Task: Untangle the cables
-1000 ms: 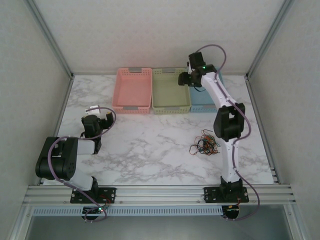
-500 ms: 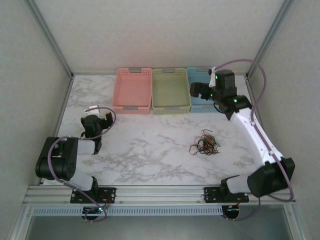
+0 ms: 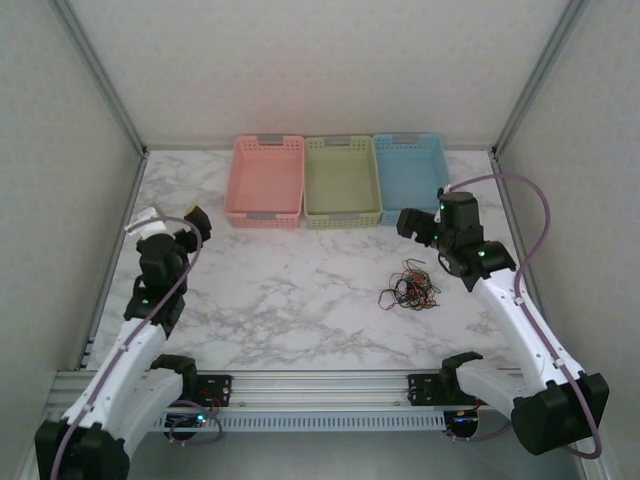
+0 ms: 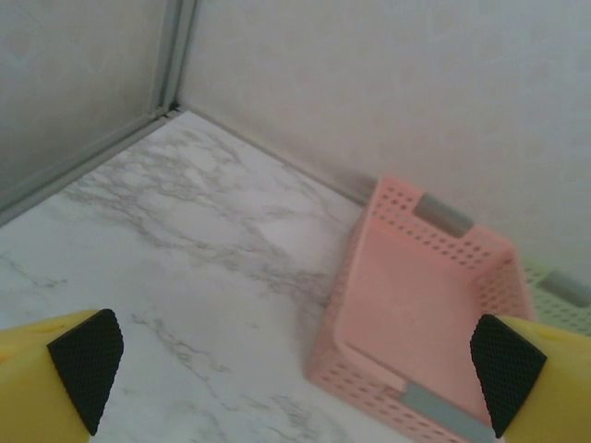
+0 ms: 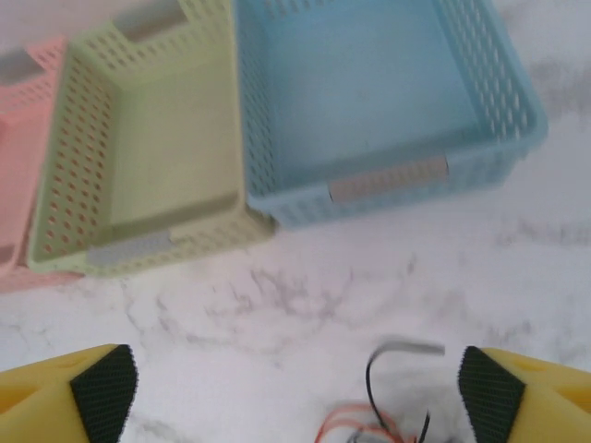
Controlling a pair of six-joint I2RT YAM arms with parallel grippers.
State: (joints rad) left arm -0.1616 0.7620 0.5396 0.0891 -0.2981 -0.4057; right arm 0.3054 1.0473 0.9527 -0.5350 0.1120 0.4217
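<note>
White marble table [image 3: 300,310], closed in by pale walls at the back and on both sides. At its far edge the green basket [image 3: 342,182], taken here as the fixed mark for every place.

Two white and black arms, bolted at the near edge. Left arm [image 3: 130,350] well to the left of the green basket and nearer to the camera, reaching up along that side of the table. Right arm [image 3: 520,320] to the right of the green basket and nearer, bent back toward the middle, with a lavender cable [image 3: 530,200] looping off it.

Pink basket [image 3: 266,180] touching the left side of the green basket; blue basket [image 3: 410,175] touching its right side.

Left gripper [image 3: 172,218] far left of the green basket, past the pink one, over bare marble. From the left wrist: yellow fingers with black pads [image 4: 88,365] spread wide, nothing between them, so open, facing a corner of the pink basket.

Right gripper [image 3: 418,226] right of the green basket and a little nearer, just before the blue one. From the right wrist: black pads [image 5: 102,388] also wide apart, open, gripping nothing.

Cables [image 3: 410,288]: a small knotted clump of thin orange-red, black and green strands, lying on the marble nearer than the green basket and somewhat to its right, close to the right gripper but apart from it. From the right wrist, one black strand and orange-red loops of the cables [image 5: 368,392] at the bottom edge, on the marble.
</note>
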